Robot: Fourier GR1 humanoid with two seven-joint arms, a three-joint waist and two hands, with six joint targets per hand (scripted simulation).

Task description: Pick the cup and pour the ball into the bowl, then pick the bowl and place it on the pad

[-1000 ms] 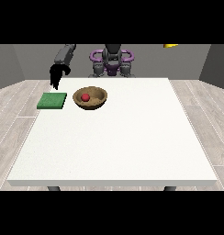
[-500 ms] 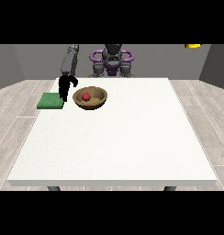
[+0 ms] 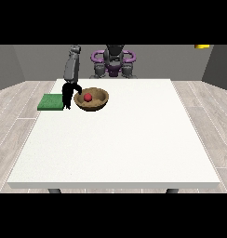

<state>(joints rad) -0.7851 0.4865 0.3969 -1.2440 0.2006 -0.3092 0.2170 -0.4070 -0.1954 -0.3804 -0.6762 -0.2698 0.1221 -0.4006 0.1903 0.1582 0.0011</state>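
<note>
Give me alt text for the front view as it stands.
A black hand at the view's left hangs between a green pad and a wooden bowl holding a red ball, right at the bowl's rim. All sit at the far left of a white table.

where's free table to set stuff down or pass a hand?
Bare: everything from the bowl to the table near edge, plus the whole side at the view's right. Crowded: far corner at the view's left, where the green pad, the hand and bowl with red ball cluster.
</note>
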